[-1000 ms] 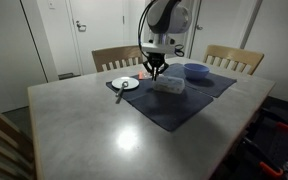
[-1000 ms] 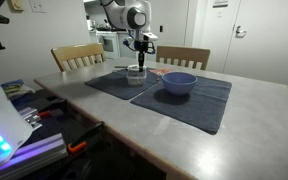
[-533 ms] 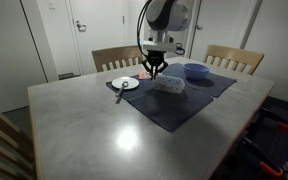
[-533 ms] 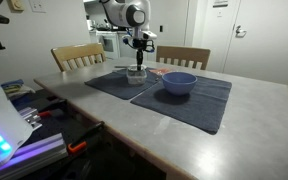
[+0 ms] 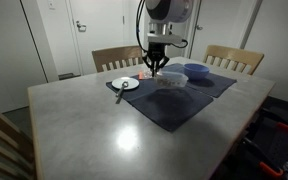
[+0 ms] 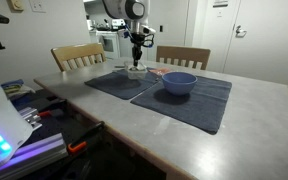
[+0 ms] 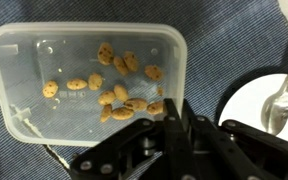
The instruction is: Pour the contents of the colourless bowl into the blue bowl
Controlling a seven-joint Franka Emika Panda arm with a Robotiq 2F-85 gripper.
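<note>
1. The colourless bowl (image 7: 84,80) is a shallow, see-through plastic container. It is roughly rectangular with rounded corners and has a thin raised rim.
2. Through its clear floor the wrist view shows the ribbed weave of the dark blue cloth mat (image 7: 224,40) below it.
3. Inside lie small tan-brown pieces (image 7: 124,100) with darker specks. Most bunch near the gripped edge, and a few trail off toward the far end.
4. The gripper (image 7: 174,112) is pressed together on the rim of one short side. One finger reaches inside the wall among the pieces and the other sits outside it.
5. In both exterior views the colourless bowl (image 5: 171,78) (image 6: 137,71) hangs under the gripper (image 5: 157,68) (image 6: 136,62) over the mat (image 5: 174,105). It sits low above the cloth, and I cannot tell whether its base touches the cloth.
6. It looks close to level, with the pieces resting on its floor.
7. The blue bowl (image 5: 196,71) (image 6: 178,83) is round, opaque and mid-blue. It stands upright on the cloth near the colourless bowl without touching it.
8. On the other side of the colourless bowl is a white plate (image 5: 125,83) (image 7: 254,100) at the mat's edge, with a metal spoon (image 7: 280,100) lying on it.
9. All of this rests on a grey table (image 5: 104,135) with wooden chairs (image 5: 117,57) behind it.
</note>
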